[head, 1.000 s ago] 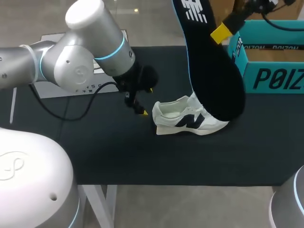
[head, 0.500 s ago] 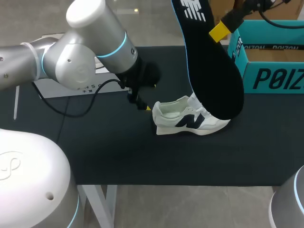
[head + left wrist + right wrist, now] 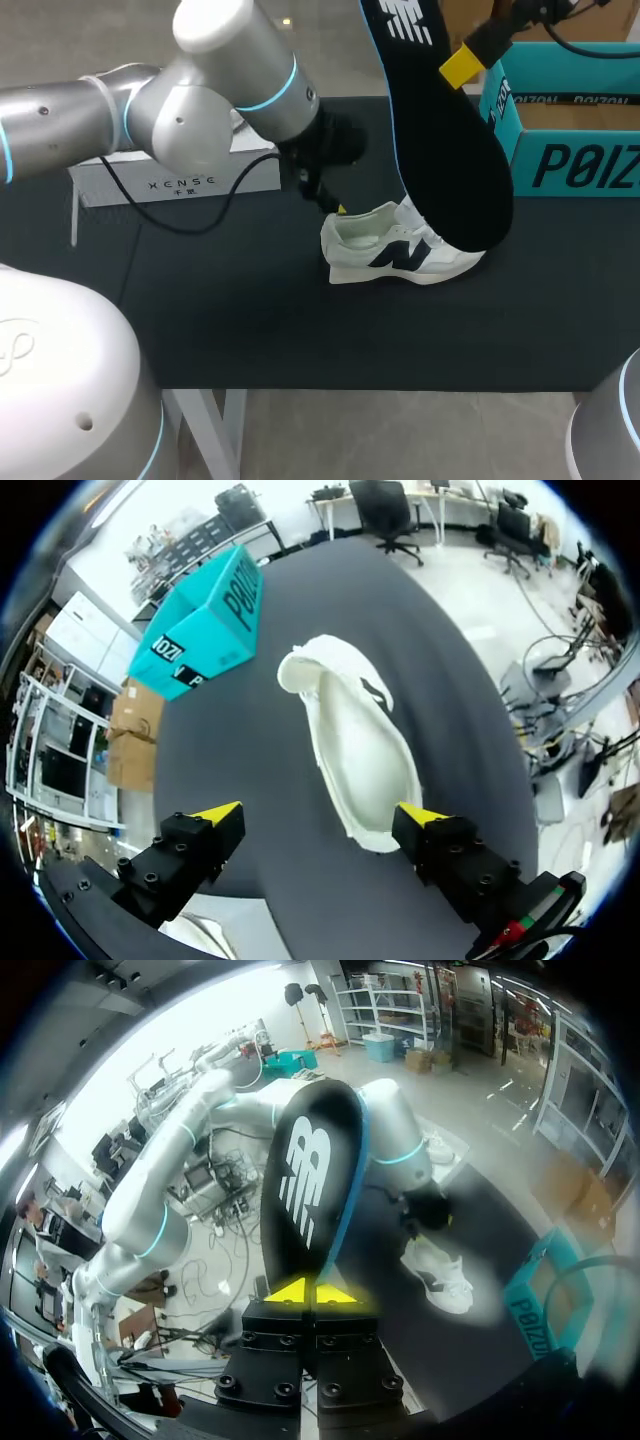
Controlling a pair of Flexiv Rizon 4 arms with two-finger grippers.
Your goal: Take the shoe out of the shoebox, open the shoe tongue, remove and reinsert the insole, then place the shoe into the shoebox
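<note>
A white shoe [image 3: 395, 250] with dark side marks lies on its sole on the black table mat [image 3: 250, 320]. My right gripper [image 3: 465, 62] is shut on a long black insole [image 3: 440, 130], holding it up above the shoe; the insole hangs down in front of the shoe's toe end. In the right wrist view the insole [image 3: 305, 1185] rises from between the shut yellow tips of the right gripper [image 3: 313, 1292], with the shoe [image 3: 440, 1275] far below. My left gripper [image 3: 335, 205] hovers just behind the shoe's heel. It stands open [image 3: 320, 813], the shoe [image 3: 355, 745] ahead of it, heel nearest.
The teal shoebox [image 3: 570, 130] stands open at the back right of the mat, seen also beyond the shoe as the teal shoebox [image 3: 205, 620]. A flat white box [image 3: 190, 175] lies at the back left under my left arm.
My left arm has swung right, bringing its open gripper up to the shoe's heel. The right gripper and insole have barely moved.
</note>
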